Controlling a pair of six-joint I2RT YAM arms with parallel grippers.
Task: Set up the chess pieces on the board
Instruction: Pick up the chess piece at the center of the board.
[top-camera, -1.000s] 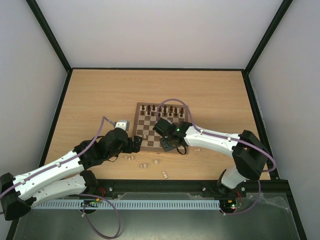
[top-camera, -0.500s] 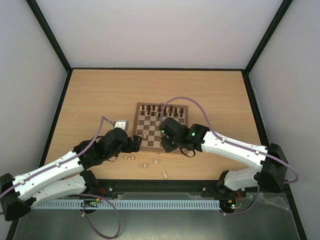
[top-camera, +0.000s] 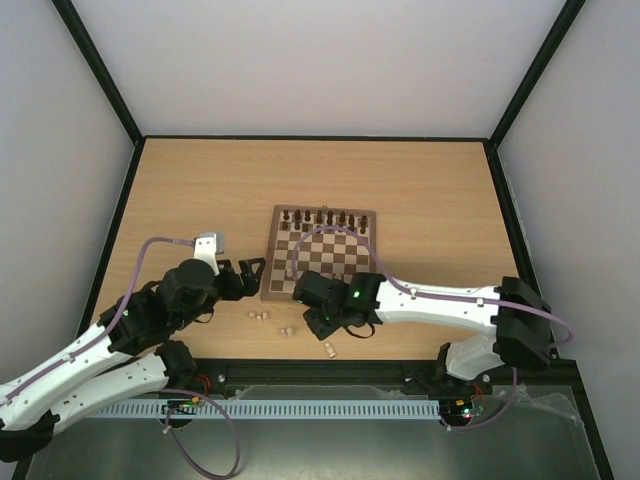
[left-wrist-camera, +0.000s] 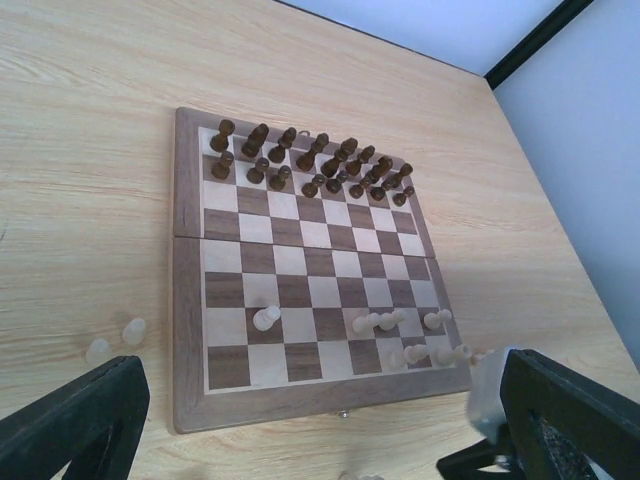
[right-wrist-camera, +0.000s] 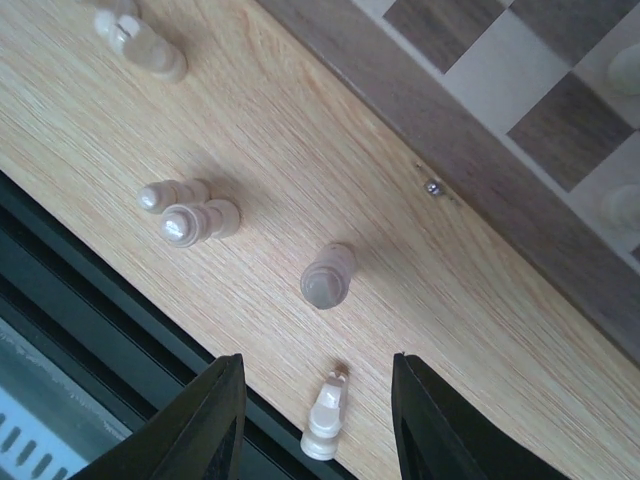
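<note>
Right hand (right-wrist-camera: 315, 380): open, empty, above pale pieces (right-wrist-camera: 327, 276) beside board (right-wrist-camera: 500, 200)
Left hand (left-wrist-camera: 315, 380): wide open, empty
Bench (right-wrist-camera: 470, 330): wood, black rail (right-wrist-camera: 60, 300) nearby

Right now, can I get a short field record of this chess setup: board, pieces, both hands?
board: flat on the table
dark pieces: standing in the two far rows
pale pieces on board: a few, near rows
pale pieces off board: several on the table by the near edge, some lying down
left hand: open, empty, by the board's near-left corner
right hand: open, empty, above the loose pale pieces
</note>
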